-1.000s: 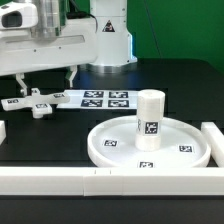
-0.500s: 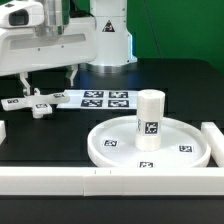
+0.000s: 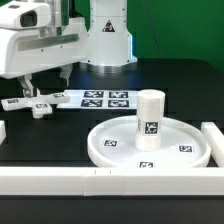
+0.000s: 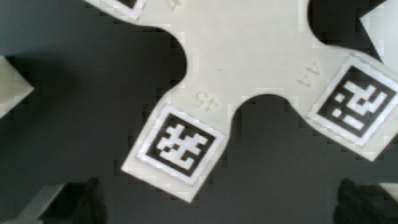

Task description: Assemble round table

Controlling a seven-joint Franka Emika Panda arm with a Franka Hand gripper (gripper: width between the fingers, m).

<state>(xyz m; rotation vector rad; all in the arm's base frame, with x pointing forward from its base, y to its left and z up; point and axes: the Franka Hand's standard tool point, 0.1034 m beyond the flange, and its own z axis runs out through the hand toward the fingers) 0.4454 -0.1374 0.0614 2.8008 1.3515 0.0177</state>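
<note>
The large rimmed round disc (image 3: pixel 150 143) lies on the table at the exterior view's right. The short cylindrical leg (image 3: pixel 149 120) stands upright at its centre. The four-armed cross-shaped foot (image 3: pixel 36 102) lies flat at the exterior view's left. My gripper (image 3: pixel 46 82) hangs just above the foot, open and empty. In the wrist view the foot (image 4: pixel 240 60) fills the frame with two tagged arms, and my dark fingertips (image 4: pixel 75 200) stand wide apart on either side, not touching it.
The marker board (image 3: pixel 105 99) lies behind the disc. Long white bars run along the front edge (image 3: pixel 60 180) and at the exterior view's right (image 3: pixel 214 137). A small white piece (image 3: pixel 3 131) sits at the left edge. The robot base (image 3: pixel 110 40) stands at the back.
My gripper has stayed at the same spot over the cross-shaped foot. The parts have not moved.
</note>
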